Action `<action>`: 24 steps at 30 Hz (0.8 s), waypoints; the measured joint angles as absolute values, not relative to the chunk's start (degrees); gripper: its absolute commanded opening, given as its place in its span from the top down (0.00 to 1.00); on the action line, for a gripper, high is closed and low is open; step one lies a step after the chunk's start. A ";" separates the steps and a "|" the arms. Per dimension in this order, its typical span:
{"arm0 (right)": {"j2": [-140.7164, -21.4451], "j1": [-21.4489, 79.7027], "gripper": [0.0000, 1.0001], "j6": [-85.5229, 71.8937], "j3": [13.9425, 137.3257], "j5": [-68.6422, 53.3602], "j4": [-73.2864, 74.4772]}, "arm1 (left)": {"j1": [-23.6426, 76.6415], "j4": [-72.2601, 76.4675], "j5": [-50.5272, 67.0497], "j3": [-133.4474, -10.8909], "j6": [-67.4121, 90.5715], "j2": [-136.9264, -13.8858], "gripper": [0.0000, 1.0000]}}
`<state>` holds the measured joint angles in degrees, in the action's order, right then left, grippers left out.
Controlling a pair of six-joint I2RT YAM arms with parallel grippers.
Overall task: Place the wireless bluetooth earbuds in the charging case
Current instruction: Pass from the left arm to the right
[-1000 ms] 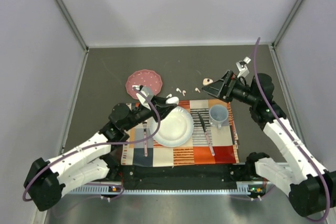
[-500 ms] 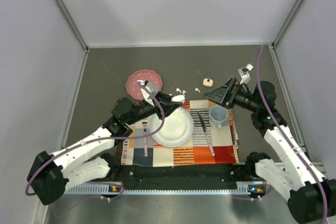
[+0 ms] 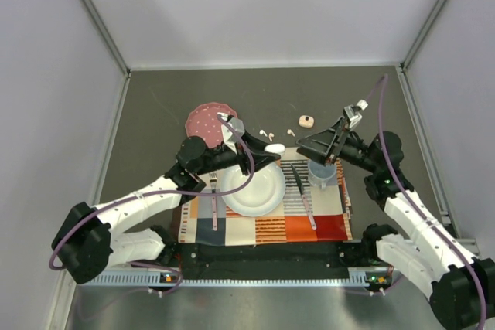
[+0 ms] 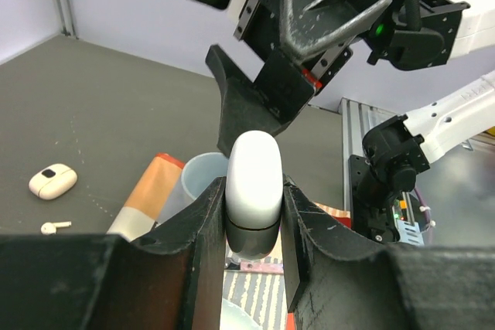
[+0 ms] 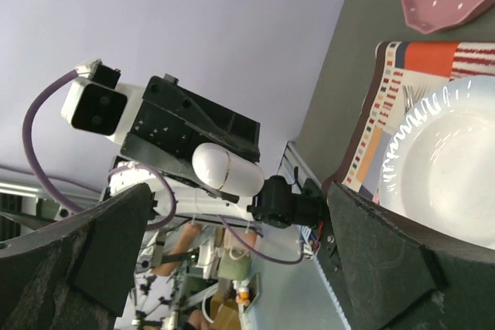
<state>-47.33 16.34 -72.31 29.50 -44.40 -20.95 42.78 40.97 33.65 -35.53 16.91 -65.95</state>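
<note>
My left gripper (image 3: 271,151) is shut on a closed white charging case (image 3: 275,147) and holds it above the placemat's far edge. In the left wrist view the case (image 4: 253,168) stands upright between my fingers (image 4: 203,222). My right gripper (image 3: 308,144) is open and empty, just right of the case and facing it. It sees the case (image 5: 226,169) between its spread fingers (image 5: 387,260). Three tiny earbuds (image 3: 266,133) lie on the dark table beyond the placemat; one (image 4: 52,227) shows in the left wrist view. They are white.
A small peach case (image 3: 306,120) lies near the earbuds. A patterned placemat (image 3: 317,226) holds a white plate (image 3: 251,187), a pale blue cup (image 3: 322,171), and a knife and fork (image 3: 302,191). A pink plate (image 3: 209,120) lies at the far left.
My left gripper has carried the white case to the right, toward the right gripper. My right gripper has moved and turned a little.
</note>
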 measured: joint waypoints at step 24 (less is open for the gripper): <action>-54.43 27.22 0.22 -83.79 30.85 -38.28 -24.36 | 42.78 42.50 34.04 -35.53 17.08 -65.84 1.00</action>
<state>-54.43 27.22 -83.79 30.85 -38.28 -24.36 42.78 42.50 34.04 -35.53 17.08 -65.84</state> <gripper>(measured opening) 0.818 0.345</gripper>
